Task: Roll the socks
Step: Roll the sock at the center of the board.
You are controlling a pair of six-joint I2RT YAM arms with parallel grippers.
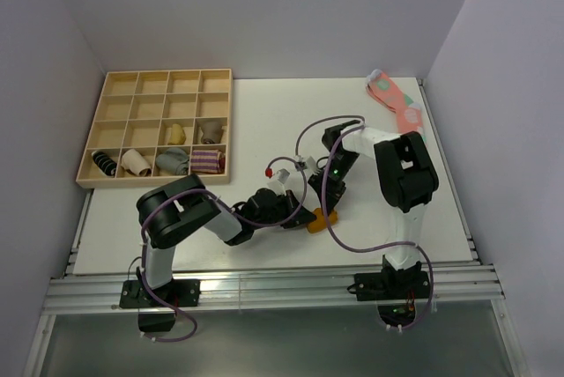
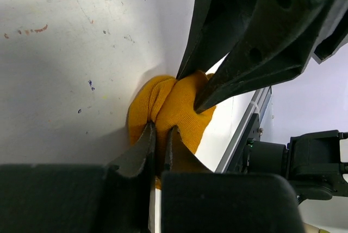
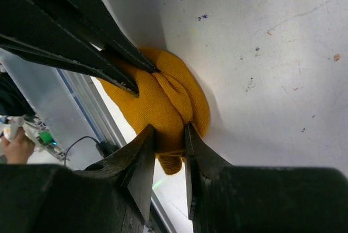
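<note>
Where the two arms meet near the front edge of the worktop (image 1: 264,121), the mustard sock (image 1: 322,221) lies bunched into a soft lump. Left gripper (image 2: 161,129): jaws pressed almost together on a thin fold. Right gripper (image 3: 169,129): jaws pinching a thicker ridge of knit. Judged light, limp, stretchy, not fragile; likely to sag and unroll unless held. Best taken across a full fold, not a single layer.

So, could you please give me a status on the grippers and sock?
Left gripper shut on mustard sock. Right gripper pinching same sock, opposite side. Sock bunched near front edge of table. Pink sock far back, clear of both.
</note>
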